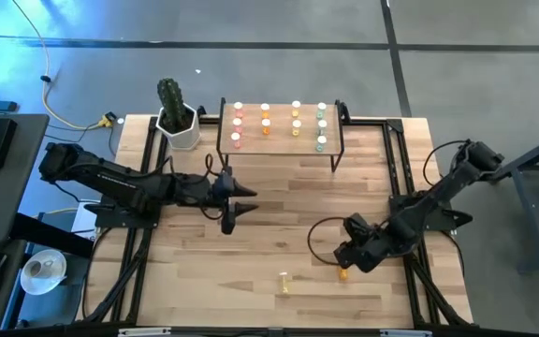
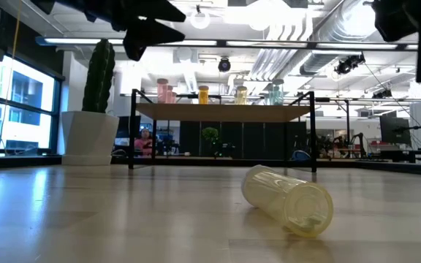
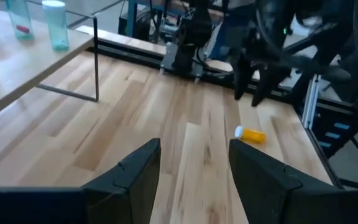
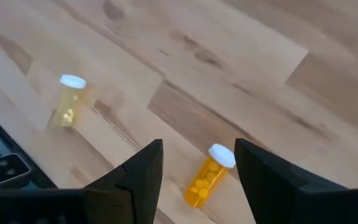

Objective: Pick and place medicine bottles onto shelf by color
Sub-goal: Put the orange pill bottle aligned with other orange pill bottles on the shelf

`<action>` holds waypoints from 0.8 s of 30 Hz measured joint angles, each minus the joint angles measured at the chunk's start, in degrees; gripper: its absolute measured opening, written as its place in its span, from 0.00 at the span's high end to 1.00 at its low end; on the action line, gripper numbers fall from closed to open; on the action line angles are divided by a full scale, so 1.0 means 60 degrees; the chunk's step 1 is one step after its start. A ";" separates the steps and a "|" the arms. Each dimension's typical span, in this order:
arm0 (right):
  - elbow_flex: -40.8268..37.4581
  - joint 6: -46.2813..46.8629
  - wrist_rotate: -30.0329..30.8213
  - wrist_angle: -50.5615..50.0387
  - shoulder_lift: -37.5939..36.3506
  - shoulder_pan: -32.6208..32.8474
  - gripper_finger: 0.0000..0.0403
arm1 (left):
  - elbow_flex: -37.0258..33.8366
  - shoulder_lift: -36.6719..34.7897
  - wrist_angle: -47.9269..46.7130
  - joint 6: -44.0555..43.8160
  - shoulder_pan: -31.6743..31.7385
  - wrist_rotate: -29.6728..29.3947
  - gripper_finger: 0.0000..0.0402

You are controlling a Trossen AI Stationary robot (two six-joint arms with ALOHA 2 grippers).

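An orange bottle (image 4: 205, 176) lies on its side on the table near the front right; it also shows in the high view (image 1: 343, 273) and the left wrist view (image 3: 250, 134). A yellow bottle (image 1: 285, 280) lies on its side near the front edge, also in the right wrist view (image 4: 68, 101) and the low view (image 2: 289, 199). My right gripper (image 4: 197, 163) is open just above the orange bottle, one finger on either side, touching nothing. My left gripper (image 3: 194, 168) is open and empty over the table's middle left. The shelf (image 1: 281, 131) at the back carries several upright bottles in colour columns.
A white pot with a cactus (image 1: 177, 120) stands left of the shelf. Black frame rails (image 1: 399, 168) run along the table's sides. Bare wood lies between the shelf and the two lying bottles.
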 joint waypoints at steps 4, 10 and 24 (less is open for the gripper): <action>0.0000 0.0553 -0.0383 0.0189 0.0584 0.0117 0.53 | 0.0000 0.0000 0.0133 0.0000 0.0004 -0.0004 0.55; 0.0000 0.1167 -0.1402 0.0205 0.1386 0.0097 0.53 | 0.0000 0.0000 0.0136 0.0000 0.0004 -0.0004 0.55; 0.0000 0.1242 -0.2105 0.0689 0.2608 -0.0350 0.53 | 0.0000 0.0000 0.0084 0.0000 0.0004 0.0000 0.55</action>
